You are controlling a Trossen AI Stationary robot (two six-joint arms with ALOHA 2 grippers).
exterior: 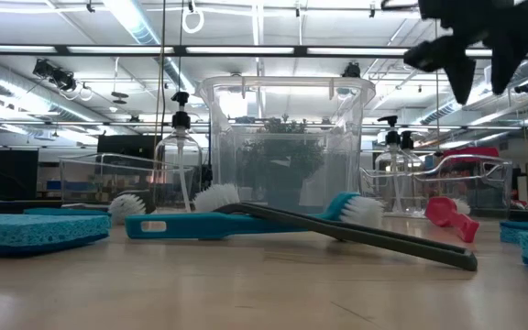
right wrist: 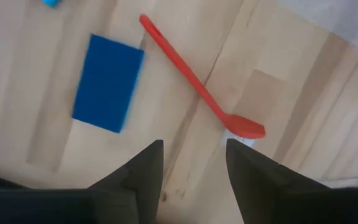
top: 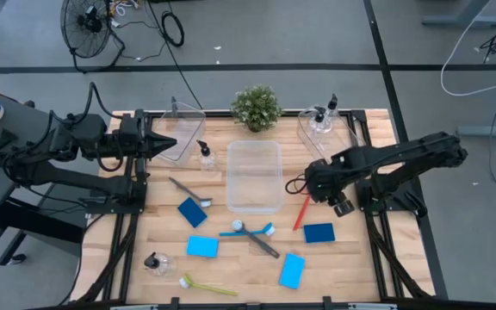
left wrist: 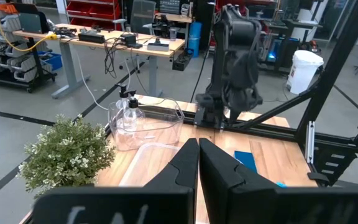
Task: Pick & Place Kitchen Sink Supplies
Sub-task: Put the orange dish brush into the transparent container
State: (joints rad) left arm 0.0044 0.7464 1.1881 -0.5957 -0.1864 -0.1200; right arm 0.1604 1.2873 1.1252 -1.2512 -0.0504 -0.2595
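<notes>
No legible text, label, brand, number or sign on anything in view.

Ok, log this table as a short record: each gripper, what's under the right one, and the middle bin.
right gripper: open, above the table, holding nothing
under it: red brush flat on the wood, dark blue sponge beside it
left gripper: shut, at the table's left edge, holding nothing
middle bin: nothing in it

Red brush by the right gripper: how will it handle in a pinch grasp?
The red brush lies flat with a thin handle, so it likely leaves little finger clearance. Probably light and fairly stiff. The right gripper, open above it, may pivot it if gripped off-centre.
</notes>
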